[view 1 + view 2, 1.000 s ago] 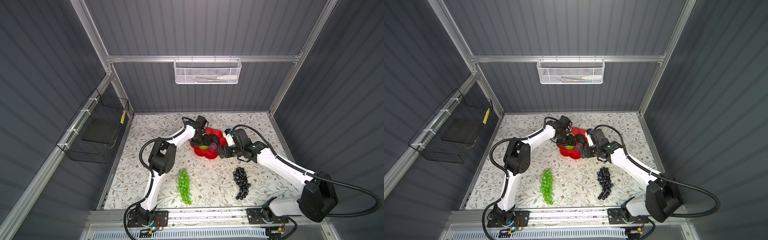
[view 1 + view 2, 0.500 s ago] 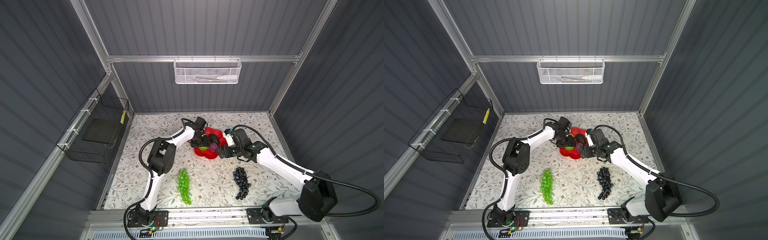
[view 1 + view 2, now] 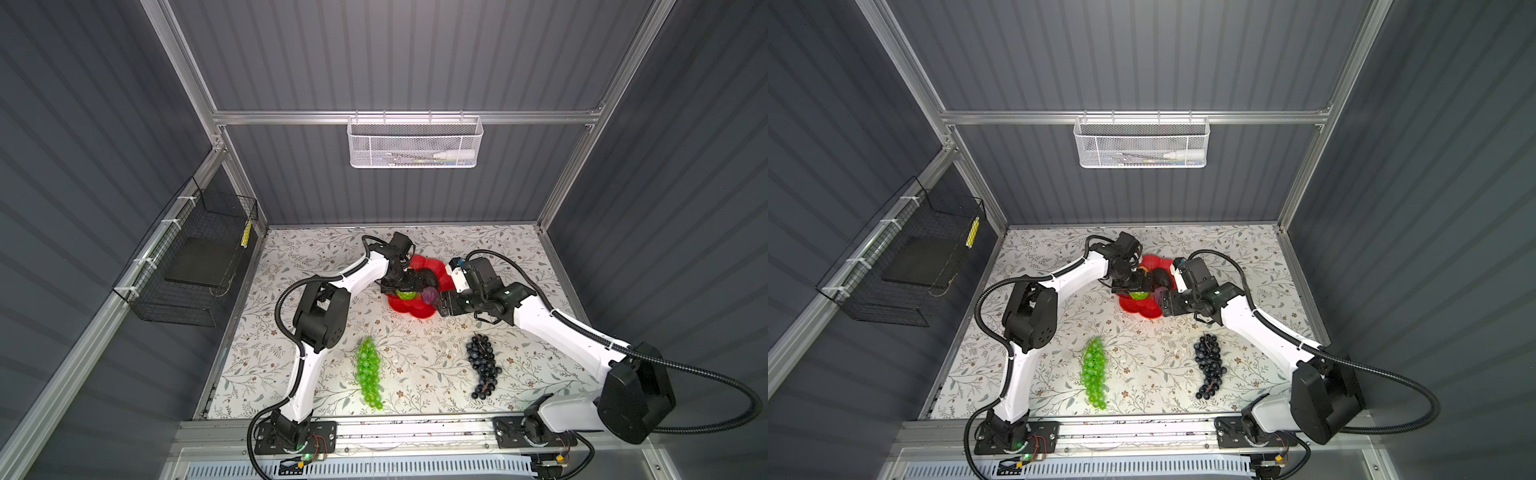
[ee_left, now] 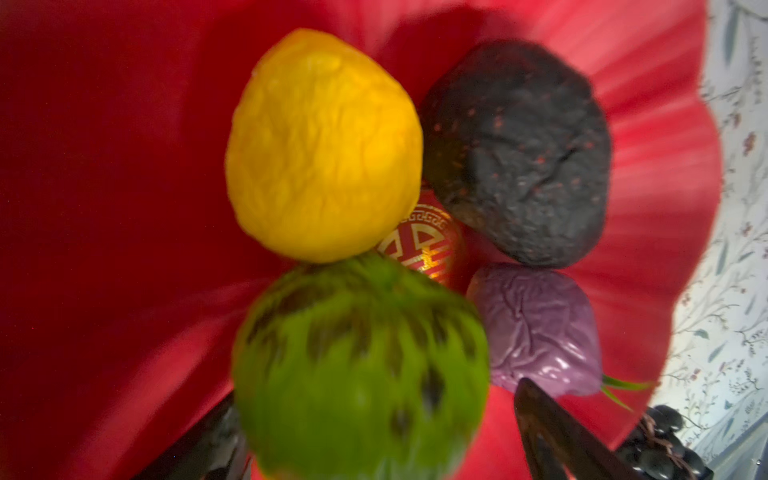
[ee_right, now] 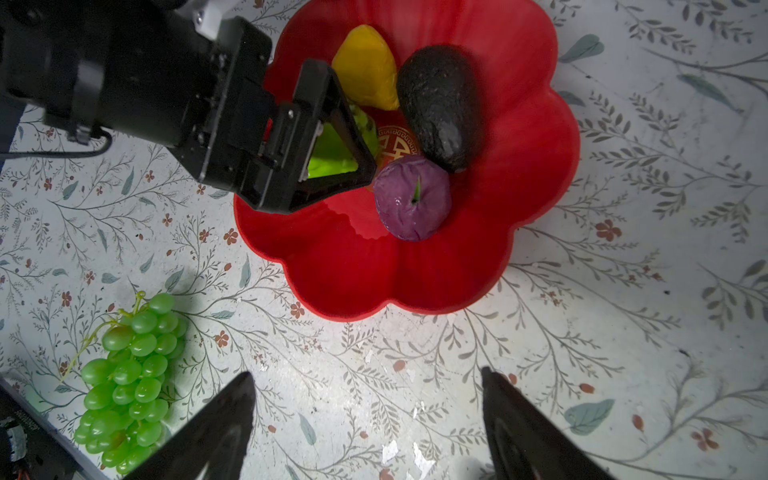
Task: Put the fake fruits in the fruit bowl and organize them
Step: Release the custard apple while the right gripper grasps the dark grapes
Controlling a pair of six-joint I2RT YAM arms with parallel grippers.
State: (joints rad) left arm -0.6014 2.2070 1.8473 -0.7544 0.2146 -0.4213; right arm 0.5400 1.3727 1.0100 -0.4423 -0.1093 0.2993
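The red flower-shaped fruit bowl (image 3: 411,311) (image 5: 415,282) holds a yellow pear (image 4: 324,145), a black avocado (image 4: 519,153), a small purple fruit (image 4: 540,328) and a bright green bumpy fruit (image 4: 357,374). My left gripper (image 3: 405,286) (image 4: 376,392) stands open low in the bowl, astride the green bumpy fruit. A gap shows beside one of its fingers (image 4: 548,428). Beside the bowl's rim, my right gripper (image 5: 365,372) (image 3: 436,309) is open over the bare table. The green grape bunch (image 3: 369,374) and the dark grape bunch (image 3: 482,365) lie on the table nearer the front.
A white mesh basket (image 3: 415,141) hangs on the back wall. A black wire basket (image 3: 195,266) hangs on the left wall. The table has a floral cover (image 3: 415,374) and is boxed in by grey walls and aluminium posts.
The left gripper's jaws have spread wider around the green bumpy fruit in the bowl. The right arm has not moved.
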